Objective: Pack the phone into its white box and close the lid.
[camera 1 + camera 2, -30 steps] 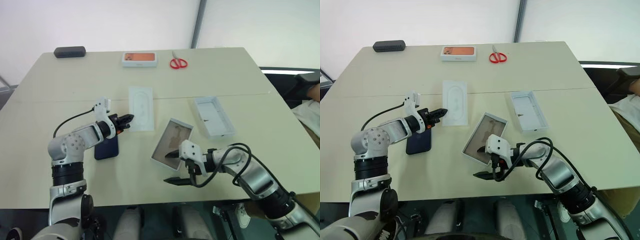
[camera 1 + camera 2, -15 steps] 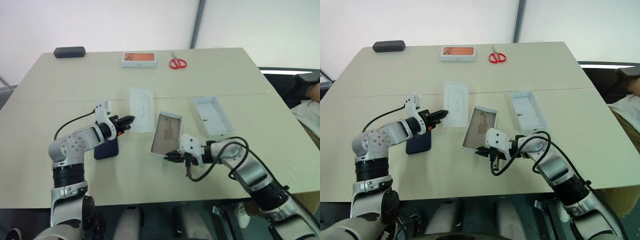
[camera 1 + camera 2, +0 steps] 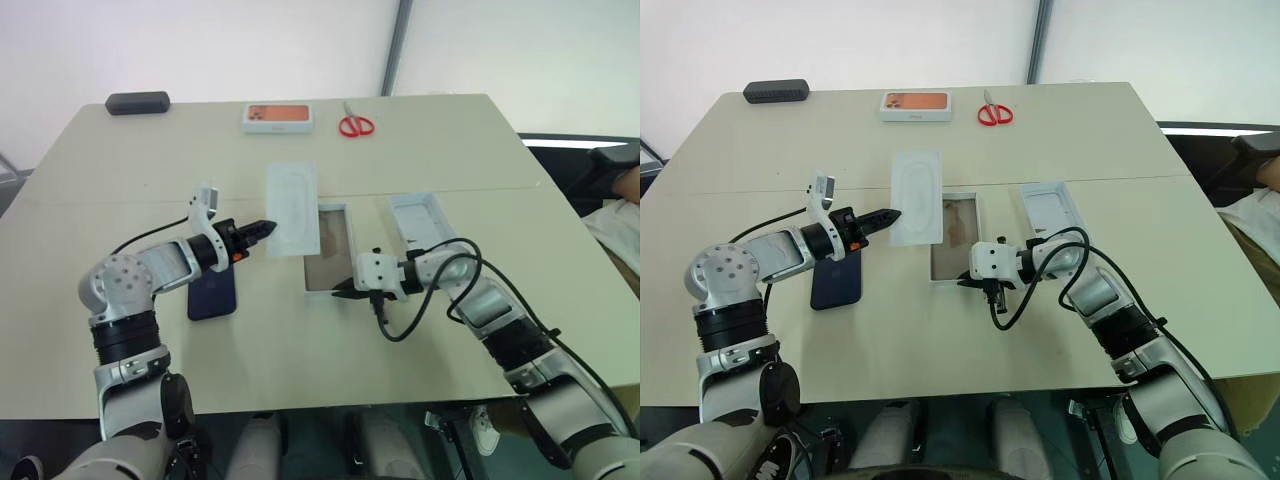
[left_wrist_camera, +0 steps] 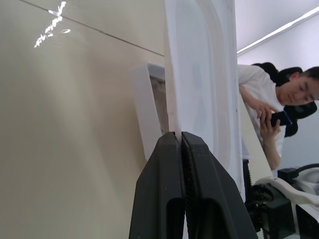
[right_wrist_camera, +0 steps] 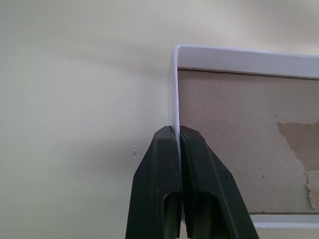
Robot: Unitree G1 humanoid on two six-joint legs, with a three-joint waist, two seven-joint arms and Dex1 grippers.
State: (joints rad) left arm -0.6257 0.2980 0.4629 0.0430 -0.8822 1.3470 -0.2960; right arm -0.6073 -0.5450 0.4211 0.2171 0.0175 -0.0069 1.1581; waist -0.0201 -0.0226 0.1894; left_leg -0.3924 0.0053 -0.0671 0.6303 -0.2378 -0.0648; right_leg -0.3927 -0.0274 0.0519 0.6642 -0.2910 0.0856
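Observation:
The dark navy phone (image 3: 213, 293) lies flat on the table under my left forearm. My left gripper (image 3: 265, 228) is shut on the edge of a flat white insert (image 3: 293, 208), holding it just off the table; the left wrist view shows its fingertips (image 4: 172, 144) pinching that edge. The white box (image 3: 329, 250), with a brownish floor, lies beside the insert. My right gripper (image 3: 342, 292) is shut on the box's near end wall (image 5: 174, 89). The lid (image 3: 428, 232) lies inside-up to the right of the box.
At the far edge sit a black case (image 3: 138, 102), an orange-topped white box (image 3: 278, 117) and red scissors (image 3: 356, 125). A person (image 4: 294, 89) sits beyond the table's right side. Bare tabletop lies in front of the phone and the box.
My right gripper went from open to shut on the box's end wall, pushing and turning the box until it lies square beside the lid. My left gripper raised the insert slightly.

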